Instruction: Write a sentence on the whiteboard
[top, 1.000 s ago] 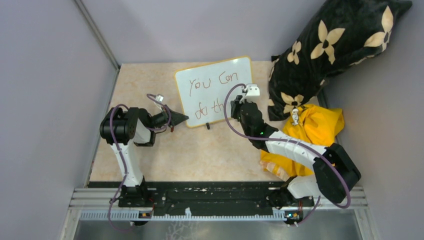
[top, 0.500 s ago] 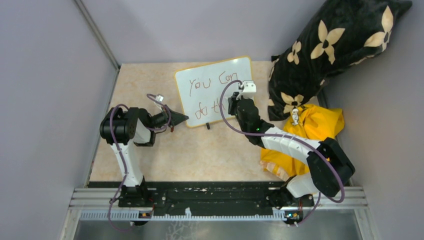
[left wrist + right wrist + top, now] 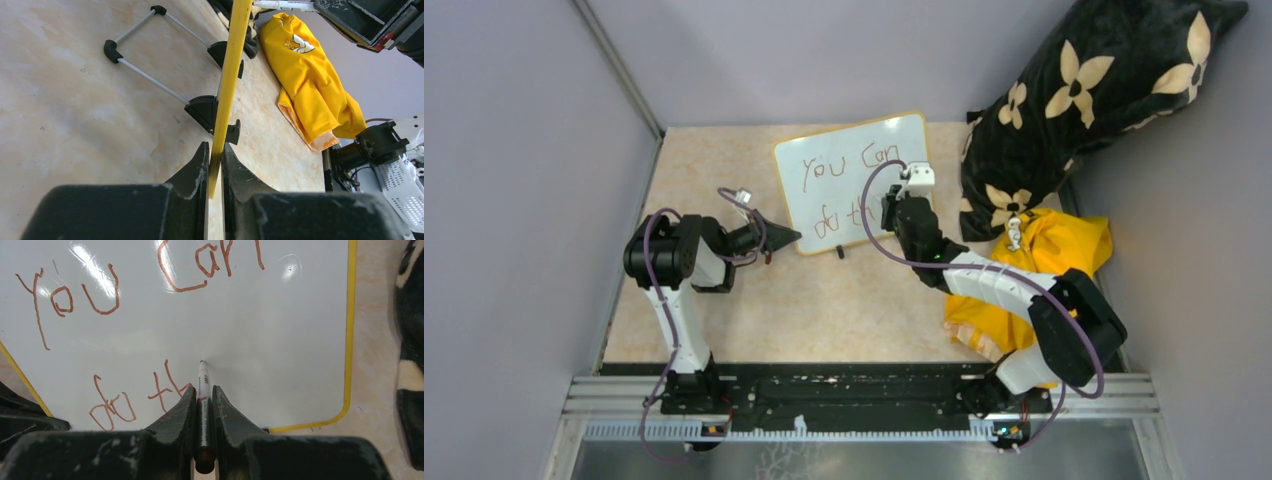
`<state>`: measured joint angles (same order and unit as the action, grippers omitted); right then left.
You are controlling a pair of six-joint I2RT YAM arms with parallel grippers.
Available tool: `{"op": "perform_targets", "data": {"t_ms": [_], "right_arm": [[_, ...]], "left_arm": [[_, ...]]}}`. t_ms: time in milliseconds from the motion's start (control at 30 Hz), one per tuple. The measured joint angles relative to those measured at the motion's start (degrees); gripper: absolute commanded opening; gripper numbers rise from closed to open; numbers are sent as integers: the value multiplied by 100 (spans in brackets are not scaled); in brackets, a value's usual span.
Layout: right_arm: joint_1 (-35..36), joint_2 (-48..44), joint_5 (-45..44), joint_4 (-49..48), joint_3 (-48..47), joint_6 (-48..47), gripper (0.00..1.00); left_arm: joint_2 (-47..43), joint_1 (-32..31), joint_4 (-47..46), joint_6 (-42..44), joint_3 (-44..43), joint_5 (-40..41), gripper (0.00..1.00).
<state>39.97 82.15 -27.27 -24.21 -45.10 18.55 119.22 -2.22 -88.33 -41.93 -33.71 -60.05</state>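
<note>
The whiteboard (image 3: 849, 180) stands tilted at the middle back, white with a yellow frame. On it the sentence (image 3: 839, 165) reads "You Can" above "do th" in reddish-brown marker; it also shows in the right wrist view (image 3: 115, 295). My left gripper (image 3: 790, 237) is shut on the board's yellow edge (image 3: 231, 65) at its lower left corner. My right gripper (image 3: 203, 390) is shut on a white marker (image 3: 202, 390), whose tip touches the board just right of "th". In the top view the right gripper (image 3: 892, 208) covers the board's lower right part.
A black pillow (image 3: 1084, 95) with cream flowers lies at the back right. A yellow garment (image 3: 1044, 265) lies under the right arm, also in the left wrist view (image 3: 315, 85). The board's black feet (image 3: 205, 107) and wire stand (image 3: 145, 75) rest on the beige table (image 3: 824, 300).
My right gripper with the marker has moved slightly left across the board, still just right of the "th". The left arm and board have not moved.
</note>
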Motion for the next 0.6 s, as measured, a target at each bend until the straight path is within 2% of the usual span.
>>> {"op": "perform_targets", "data": {"t_ms": [600], "right_arm": [[-2,-37,7,-15,103,61,0]], "left_arm": [[0,-7,0,0,0,-2,0]]}}
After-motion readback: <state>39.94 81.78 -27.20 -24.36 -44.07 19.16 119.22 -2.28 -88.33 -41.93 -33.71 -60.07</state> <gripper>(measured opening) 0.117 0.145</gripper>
